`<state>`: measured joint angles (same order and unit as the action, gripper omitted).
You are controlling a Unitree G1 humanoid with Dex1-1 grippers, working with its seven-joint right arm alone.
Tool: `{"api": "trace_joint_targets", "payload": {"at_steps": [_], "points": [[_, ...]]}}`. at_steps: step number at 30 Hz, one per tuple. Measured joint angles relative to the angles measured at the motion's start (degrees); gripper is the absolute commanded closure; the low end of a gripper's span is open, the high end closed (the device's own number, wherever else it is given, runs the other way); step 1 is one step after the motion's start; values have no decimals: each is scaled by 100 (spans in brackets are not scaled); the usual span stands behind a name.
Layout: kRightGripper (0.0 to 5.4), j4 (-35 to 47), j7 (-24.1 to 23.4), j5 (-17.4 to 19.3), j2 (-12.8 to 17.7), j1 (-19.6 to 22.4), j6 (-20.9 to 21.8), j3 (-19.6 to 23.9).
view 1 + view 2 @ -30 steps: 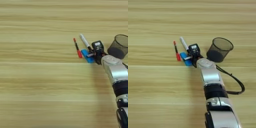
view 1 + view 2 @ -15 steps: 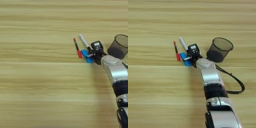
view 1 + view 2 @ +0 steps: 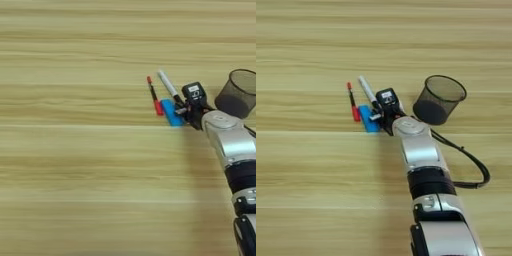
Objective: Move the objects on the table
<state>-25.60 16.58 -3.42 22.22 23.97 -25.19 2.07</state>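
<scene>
Three objects lie close together on the table, right of centre. A thin red pen is leftmost. A white marker with a black cap slants beside it, and a short bright-blue block sits just below them. My right gripper comes in from the lower right on its silver forearm. It rests against the blue block's right side and over the marker's capped end. In the right eye view the gripper sits beside the blue block, marker and red pen.
A black mesh cup stands upright just right of the gripper, close to the forearm. A black cable loops off the arm on the right. Bare wood stretches across the left and near side.
</scene>
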Motion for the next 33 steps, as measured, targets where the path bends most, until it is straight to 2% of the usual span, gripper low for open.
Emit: {"api": "trace_joint_targets", "payload": {"at_steps": [12, 27, 30, 33], "points": [[212, 12, -96, -4, -8, -5, 60, 79], [27, 317, -125, 261, -154, -28, 203, 314], [4, 381, -137, 291, -207, -30, 215, 348], [4, 564, -149, 345, -249, -35, 236, 435]]}}
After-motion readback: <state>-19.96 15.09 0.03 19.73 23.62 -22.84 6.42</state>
